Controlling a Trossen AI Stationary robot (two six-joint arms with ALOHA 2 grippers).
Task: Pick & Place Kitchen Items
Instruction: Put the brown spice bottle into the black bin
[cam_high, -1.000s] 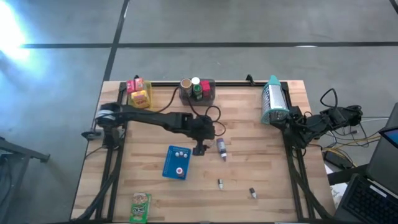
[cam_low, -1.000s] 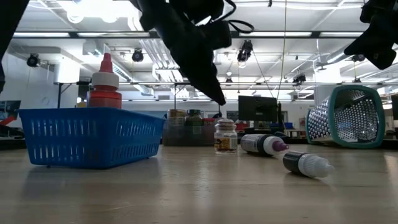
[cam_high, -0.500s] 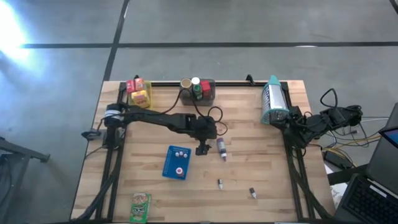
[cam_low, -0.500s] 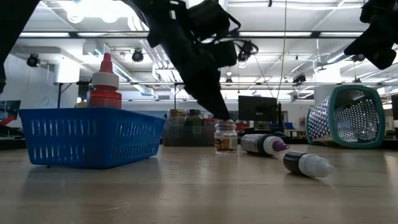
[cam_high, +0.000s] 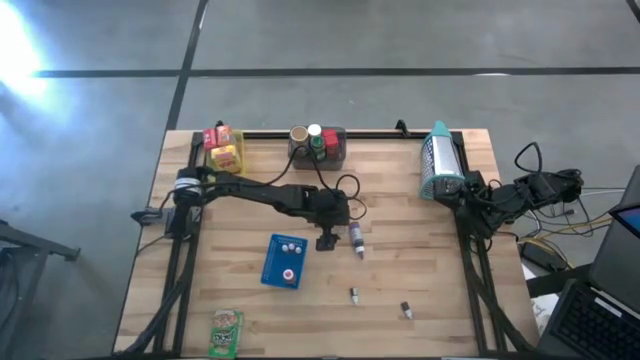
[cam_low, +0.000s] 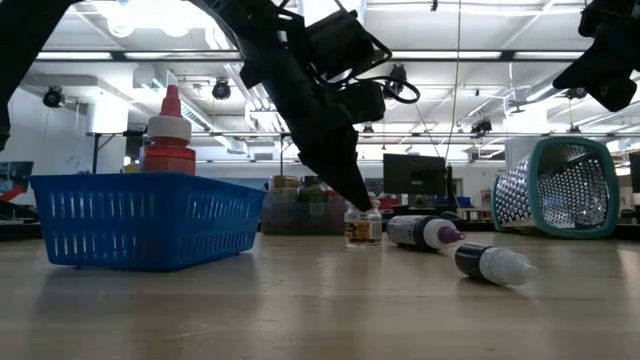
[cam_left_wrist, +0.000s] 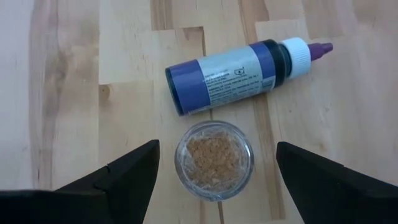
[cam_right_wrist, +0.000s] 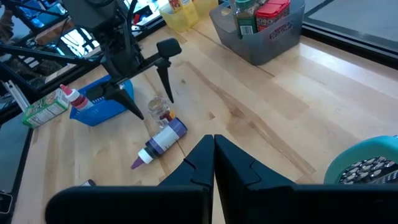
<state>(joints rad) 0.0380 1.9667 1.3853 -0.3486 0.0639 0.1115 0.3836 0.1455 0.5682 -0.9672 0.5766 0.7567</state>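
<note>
Fingers (cam_left_wrist: 127, 174) of the left gripper (cam_left_wrist: 214, 171) are standing wide, straddling the jar (cam_left_wrist: 214, 160) without touching it. Jar is sitting upright on the table (cam_high: 400, 215), just beside the purple bottle (cam_left_wrist: 239, 68), which is lying on its side. Blue basket (cam_high: 283, 261) is resting near the jar. Right gripper (cam_right_wrist: 213, 152) is waiting pinched together, well apart from the jar, by the box grater (cam_high: 440, 160).
</note>
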